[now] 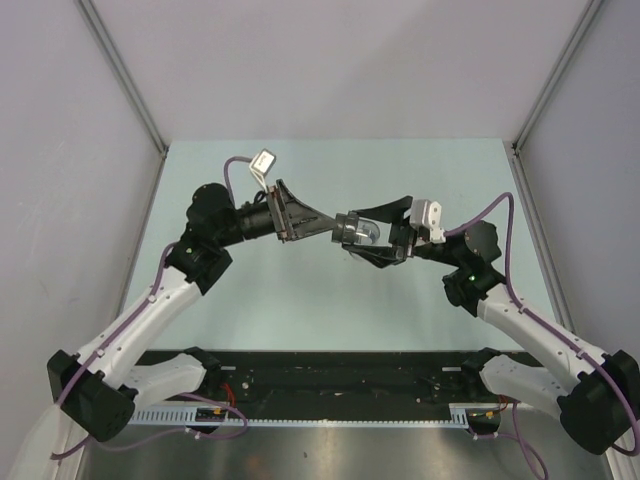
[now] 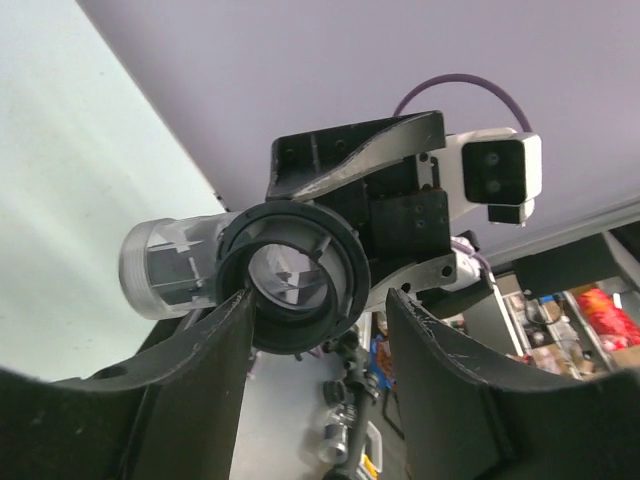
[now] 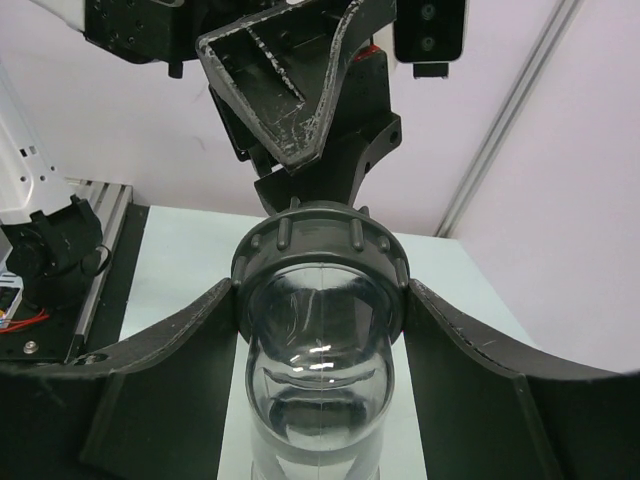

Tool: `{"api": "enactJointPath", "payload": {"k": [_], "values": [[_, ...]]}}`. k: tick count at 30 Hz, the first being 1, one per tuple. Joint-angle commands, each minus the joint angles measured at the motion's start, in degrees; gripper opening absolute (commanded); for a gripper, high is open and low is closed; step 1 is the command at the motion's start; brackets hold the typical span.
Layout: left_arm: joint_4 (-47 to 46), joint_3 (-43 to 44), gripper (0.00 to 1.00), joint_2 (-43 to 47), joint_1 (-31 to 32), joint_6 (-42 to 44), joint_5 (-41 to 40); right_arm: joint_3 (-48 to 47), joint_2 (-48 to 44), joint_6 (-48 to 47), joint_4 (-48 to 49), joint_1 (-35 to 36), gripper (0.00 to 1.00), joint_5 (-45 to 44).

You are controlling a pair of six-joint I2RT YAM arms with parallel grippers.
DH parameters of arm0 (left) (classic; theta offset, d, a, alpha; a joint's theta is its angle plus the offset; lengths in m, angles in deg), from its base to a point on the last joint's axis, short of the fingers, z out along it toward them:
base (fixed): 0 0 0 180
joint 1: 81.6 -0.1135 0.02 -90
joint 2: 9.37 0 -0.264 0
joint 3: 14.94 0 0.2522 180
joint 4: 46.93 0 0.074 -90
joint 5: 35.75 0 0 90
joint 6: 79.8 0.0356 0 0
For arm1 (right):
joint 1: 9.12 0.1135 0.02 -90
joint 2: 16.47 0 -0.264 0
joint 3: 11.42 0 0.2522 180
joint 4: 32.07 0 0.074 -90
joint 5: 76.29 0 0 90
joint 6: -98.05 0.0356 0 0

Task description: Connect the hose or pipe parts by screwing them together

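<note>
Top external view: pale green desk (image 1: pixel 300 310) walled in grey on three sides, with left arm (image 1: pixel 150 305) and right arm (image 1: pixel 530 325) reaching up from the near edge and meeting tip to tip above its middle, clear of the surface. Left wrist view: left gripper (image 2: pixel 320 310) with jaws standing open, wider than the part in front of them; one black finger (image 2: pixel 200 390) touching the rim of that part, the other finger (image 2: pixel 470 400) off to the side with a visible gap. Right wrist view: right gripper (image 3: pixel 320 300) with jaws closed on the dark ring at the end of the clear cylinder (image 3: pixel 320 380), pressed to both sides of the ring, length of the cylinder running straight out along the fingers toward the opposite arm. Held up in the air between the two grippers, not resting on the desk. At the far end of the cylinder, dark ribbed ring nut (image 3: pixel 320 240) seated on it, facing the left gripper and lying between that gripper's fingertips. Depth of threading of nut onto cylinder: cannot tell. Through the ring, from the left wrist, a glimpse down the clear bore.
</note>
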Motion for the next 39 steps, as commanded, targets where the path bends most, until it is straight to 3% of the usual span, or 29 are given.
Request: {"api": "enactJointPath", "payload": {"k": [1, 4, 9, 10, 11, 14, 20, 24, 33, 39], "values": [[-9.17, -1.18, 0.58, -1.12, -0.59, -9.62, 4.29, -0.36, -1.55, -3.15, 1.00, 0.84, 0.00, -1.61], [-10.49, -1.71, 0.52, -1.83, -0.51, -10.15, 4.91, -0.36, -1.55, -3.06, 0.65, 1.20, 0.00, -1.70], [-11.37, -2.23, 0.34, -2.00, -0.42, -9.10, 5.69, -0.36, -1.02, -0.87, 2.23, 1.28, 0.00, -2.31], [-11.63, -2.58, 0.29, -2.26, -0.24, -8.49, 5.96, -0.45, -0.50, 1.14, 3.62, 1.28, 0.00, -2.58], [-11.90, -2.76, 0.17, -2.44, -0.07, -7.70, 6.22, -0.36, -0.23, 2.38, 4.33, 1.20, 0.00, -2.84], [-12.43, -3.99, 0.00, -3.67, 0.64, -3.39, 7.37, -0.36, 1.70, 10.37, 8.98, -0.03, 0.00, -2.93], [-14.10, -7.15, 0.01, -5.17, 1.43, 12.41, 8.86, -0.71, 6.09, 32.40, 20.85, -4.07, 0.00, -3.55], [-14.27, -9.35, 0.01, -4.90, 1.69, 29.43, 5.01, -1.85, 8.03, 41.84, 23.23, -5.83, 0.00, -1.62], [-14.62, -12.52, 0.01, -2.79, 8.54, 69.78, -12.11, -3.61, 11.19, 59.33, 25.43, -7.50, 0.00, 2.60], [-15.85, -11.55, 0.00, -4.11, 15.56, 86.24, -22.76, -3.61, 12.51, 66.11, 25.43, -7.50, 0.00, 5.50]]}}
